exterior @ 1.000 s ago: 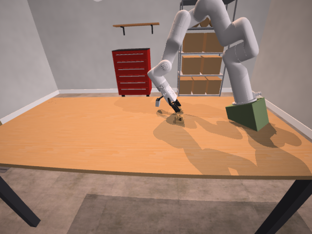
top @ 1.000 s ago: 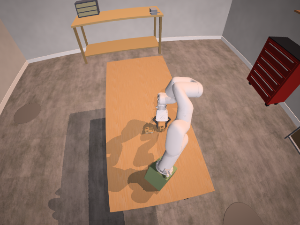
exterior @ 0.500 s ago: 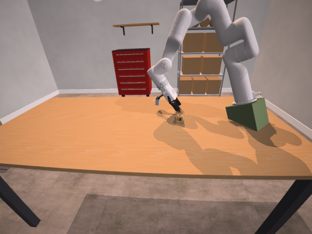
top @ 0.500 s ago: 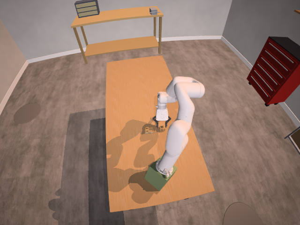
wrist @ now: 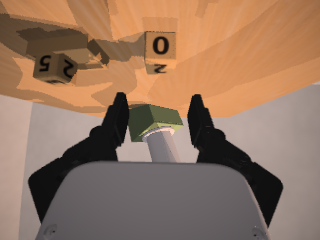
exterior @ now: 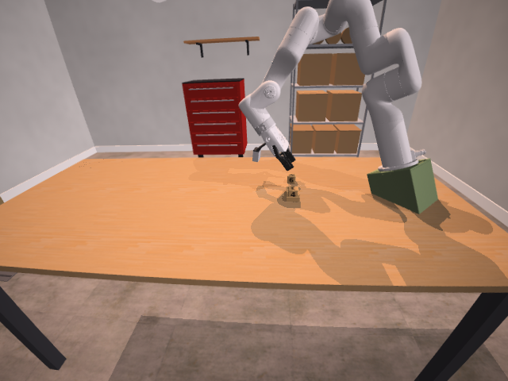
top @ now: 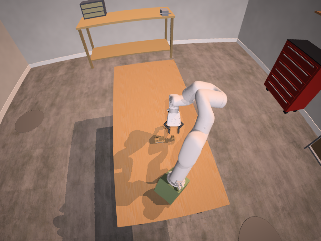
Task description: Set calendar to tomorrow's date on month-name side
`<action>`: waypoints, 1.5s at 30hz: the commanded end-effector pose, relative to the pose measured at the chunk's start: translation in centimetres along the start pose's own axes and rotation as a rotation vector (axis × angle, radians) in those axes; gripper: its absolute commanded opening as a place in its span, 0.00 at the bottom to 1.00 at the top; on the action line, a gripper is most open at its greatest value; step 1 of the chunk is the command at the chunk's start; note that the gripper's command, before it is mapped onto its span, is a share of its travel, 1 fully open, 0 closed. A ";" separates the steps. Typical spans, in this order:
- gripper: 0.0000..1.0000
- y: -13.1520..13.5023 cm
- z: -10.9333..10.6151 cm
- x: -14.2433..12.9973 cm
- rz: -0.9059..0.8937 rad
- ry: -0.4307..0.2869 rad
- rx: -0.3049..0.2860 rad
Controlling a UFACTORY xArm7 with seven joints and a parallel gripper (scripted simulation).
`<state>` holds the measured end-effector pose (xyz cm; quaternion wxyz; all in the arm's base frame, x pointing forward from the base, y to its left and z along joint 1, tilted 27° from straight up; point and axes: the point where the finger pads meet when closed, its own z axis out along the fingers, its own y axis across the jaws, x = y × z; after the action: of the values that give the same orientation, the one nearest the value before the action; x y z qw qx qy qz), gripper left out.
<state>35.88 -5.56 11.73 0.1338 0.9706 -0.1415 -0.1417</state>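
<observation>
My gripper (top: 173,131) (exterior: 287,163) (wrist: 158,104) is open and empty. It hangs a little above the calendar on the wooden table (top: 145,88) (exterior: 123,221). In the wrist view a wooden cube (wrist: 160,50) showing 0 on one face and 2 on another lies just beyond my fingertips, apart from the rest. Left of it the small wooden tray (wrist: 47,39) holds the second cube (wrist: 55,68), which shows 5 and 2. In the top view the tray (top: 156,142) and the separate cube (top: 170,139) are small and in shadow. The exterior view shows the cubes in line, a 6 (exterior: 291,178) behind a 4 (exterior: 292,194).
The arm's green base block (top: 168,192) (exterior: 404,186) (wrist: 152,119) stands on the table near its right edge. A red drawer cabinet (top: 294,75) (exterior: 215,117), a wooden shelf table (top: 124,19) and a rack of boxes (exterior: 328,102) stand off the table.
</observation>
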 end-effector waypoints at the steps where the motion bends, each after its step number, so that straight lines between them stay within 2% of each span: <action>1: 0.71 0.0 -0.7 -0.4 -0.001 0.003 0.000; 12: 0.71 0.0 -1.5 -1.0 -0.001 0.004 0.000; 16: 0.71 0.3 -1.4 -1.0 0.004 0.048 -0.008; 18: 0.71 0.3 -1.4 -1.0 0.004 0.048 -0.008; 26: 0.71 0.1 -1.4 -1.2 0.001 0.289 -0.003; 36: 0.71 0.1 -1.3 -1.5 0.002 0.329 -0.003; 39: 0.71 0.3 -1.2 -1.4 0.007 0.390 -0.010; 45: 0.71 0.2 -1.2 -1.6 0.005 0.564 -0.006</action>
<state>34.75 -5.08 13.23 0.1659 0.9770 -0.1089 0.0778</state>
